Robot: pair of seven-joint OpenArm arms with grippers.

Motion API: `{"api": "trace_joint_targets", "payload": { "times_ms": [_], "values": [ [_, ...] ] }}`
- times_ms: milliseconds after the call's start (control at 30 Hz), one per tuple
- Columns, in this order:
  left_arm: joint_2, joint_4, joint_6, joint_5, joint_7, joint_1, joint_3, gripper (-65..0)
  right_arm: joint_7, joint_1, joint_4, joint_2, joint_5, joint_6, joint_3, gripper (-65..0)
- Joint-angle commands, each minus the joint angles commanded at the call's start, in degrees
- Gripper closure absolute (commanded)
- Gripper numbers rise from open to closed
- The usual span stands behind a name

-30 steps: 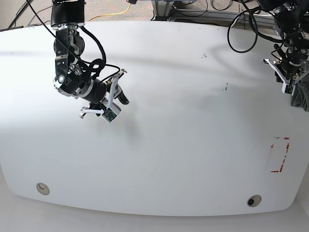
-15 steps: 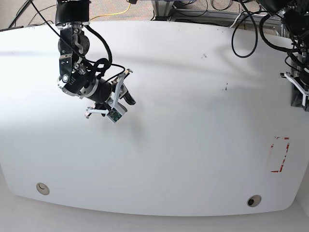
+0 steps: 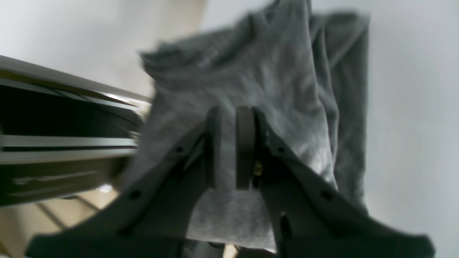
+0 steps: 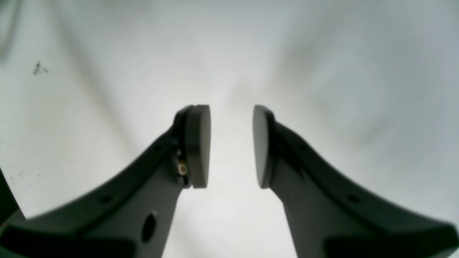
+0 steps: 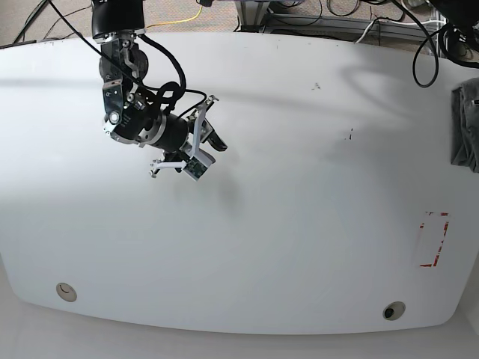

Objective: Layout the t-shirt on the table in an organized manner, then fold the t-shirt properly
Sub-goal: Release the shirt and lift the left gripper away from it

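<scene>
**Shirt waits at the table's edge, neither arm holding it yet**

We're looking at the t-shirt [image 5: 465,127] bunched in a dark grey heap at the far right edge of the base view, upper half of the frame, apparently hanging partly off the table [image 5: 299,224]. Nothing is laid out yet, so we judge the task has barely begun.

In the left wrist view the left gripper [image 3: 229,150] hovers right in front of the cloth, its pads separated by only a thin gap, with grey knit showing through that gap. The picture is blurred, so we can't tell whether fabric is pinched between them or simply lies behind.

Upper left of the base view, the right gripper [image 5: 196,149] hangs over bare white tabletop, well apart from the shirt. Its wrist view shows the jaws parted and nothing between them.

How will it handle? We expect soft, light, floppy knit that drapes, folds on itself and slides easily on the glossy top. It can be pushed flat. Best holds, we reckon, are the shoulder seams or hem corners, one per gripper, though none can be picked out in this heap.
</scene>
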Motion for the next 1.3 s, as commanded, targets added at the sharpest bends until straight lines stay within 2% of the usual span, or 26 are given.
{"api": "trace_joint_targets", "payload": {
  "times_ms": [167,367,533,633,1067,1300],
  "values": [
    [-0.3,-6.0,0.0,0.0,-2.4,-0.2,0.2,-6.1,0.0,0.0,0.0,0.0,0.0,0.0,0.0,-18.5],
    [-0.1,-11.1,0.0,-0.1,-4.8,-1.6,4.9,-6.1,0.0,0.0,0.0,0.0,0.0,0.0,0.1,-18.5],
    [0.3,-11.1,0.0,-0.3,-4.6,-1.6,6.9,-6.0,0.0,0.0,0.1,0.1,0.0,0.0,0.2,-18.5],
    [1.6,-10.9,0.0,-0.4,-4.6,-1.5,6.9,-6.0,0.0,-0.8,0.1,0.1,0.0,0.0,0.4,-18.5],
    [3.7,-4.2,0.0,-0.4,-2.2,2.8,7.8,-6.0,0.0,-1.1,0.1,0.1,0.0,0.0,0.4,-18.5],
    [3.7,-4.2,0.0,-0.4,-2.2,4.6,7.5,-5.8,0.0,-0.9,0.1,0.1,0.0,0.0,0.4,-18.5]
  ]
}}
